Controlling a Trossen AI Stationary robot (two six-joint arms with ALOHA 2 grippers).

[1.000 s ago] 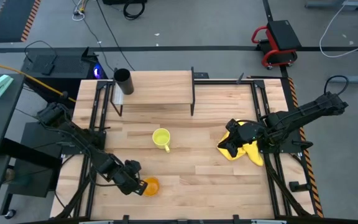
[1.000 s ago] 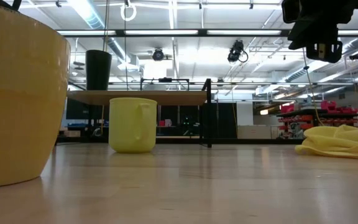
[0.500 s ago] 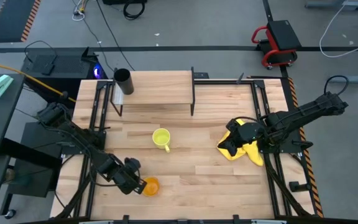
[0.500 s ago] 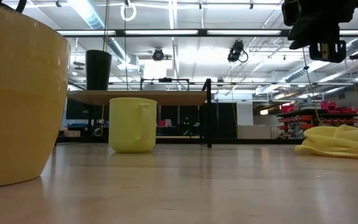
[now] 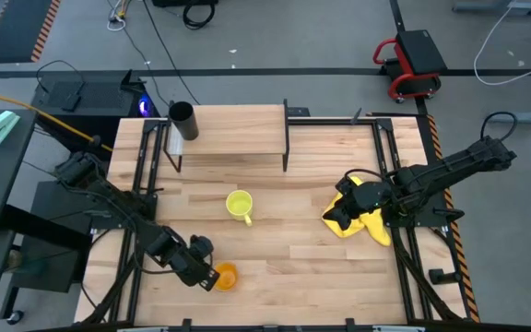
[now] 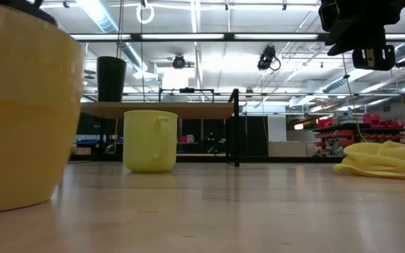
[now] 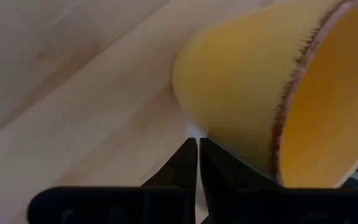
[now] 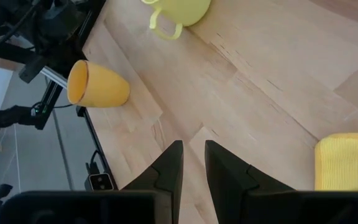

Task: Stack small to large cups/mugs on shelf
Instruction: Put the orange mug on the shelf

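1. The orange cup (image 5: pixel 223 275) stands near the table's front edge, with my left gripper (image 5: pixel 201 267) just beside it, its fingers (image 7: pixel 188 163) pressed together, holding nothing.
2. The black cup (image 5: pixel 182 117) stands on the shelf (image 5: pixel 238 129); the yellow-green mug (image 5: pixel 239 205) sits mid-table.
3. My right gripper (image 5: pixel 332 221) hovers over the yellow cloth (image 5: pixel 369 226), jaws narrow, empty.

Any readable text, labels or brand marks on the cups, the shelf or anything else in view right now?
No readable text in any view.
black cup: plain, no marking.
orange cup: plain, no marking.
yellow-green mug: plain, no marking.
shelf: bare wood, no label.
yellow cloth: no print visible.
Room behind in the low view: nothing that reads as lettering.
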